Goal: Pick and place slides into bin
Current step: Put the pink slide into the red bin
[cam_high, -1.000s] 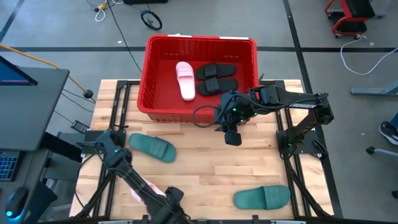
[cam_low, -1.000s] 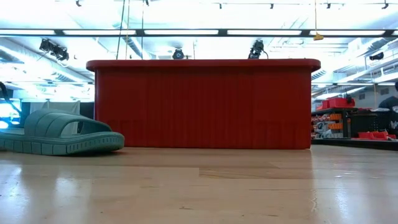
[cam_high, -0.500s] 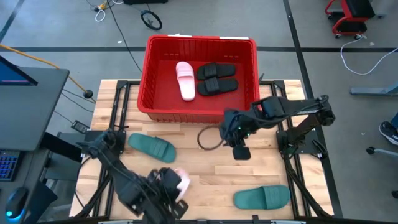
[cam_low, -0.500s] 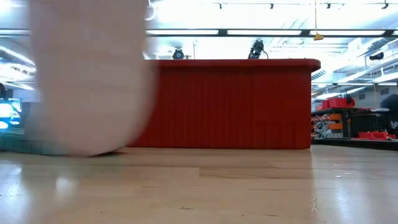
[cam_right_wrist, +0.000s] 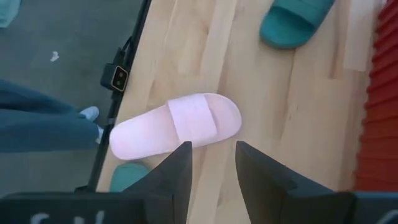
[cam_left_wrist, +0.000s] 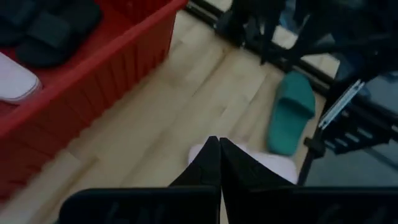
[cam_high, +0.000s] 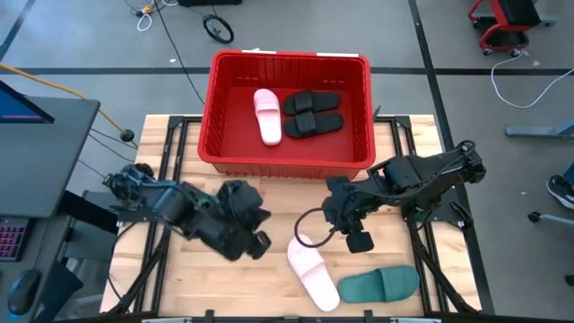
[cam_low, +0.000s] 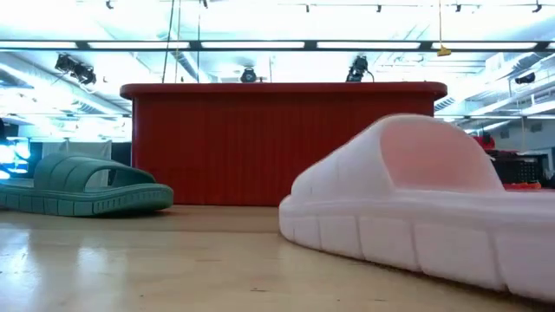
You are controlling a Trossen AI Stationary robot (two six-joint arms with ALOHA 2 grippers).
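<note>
Surface: pale wood-plank table on dark frame, grey floor around; low view shows a workshop w/ strip lights behind.
Pink slide (loose): pale pink slide flat on table, front-centre, strap up, nothing gripping it; heel end just beside green slide on its right. Also in low view, close to cam, & right wrist view.
Green slide R: dark green slide on table at front-right edge.
Green slide L: 2nd dark green slide on table in low view, in front of bin's left corner; in high view hidden under left arm.
Bin: red bin at back-centre of table, upright.
In bin: 1 pale pink slide on floor, left of centre; 2 black slides side by side just right of it.
Left gripper: over table left of centre, near loose pink slide; fingers pressed together, holding nothing.
Right gripper: over table right of centre, above & beside loose pink slide; fingers spread apart, nothing between, not touching it.
</note>
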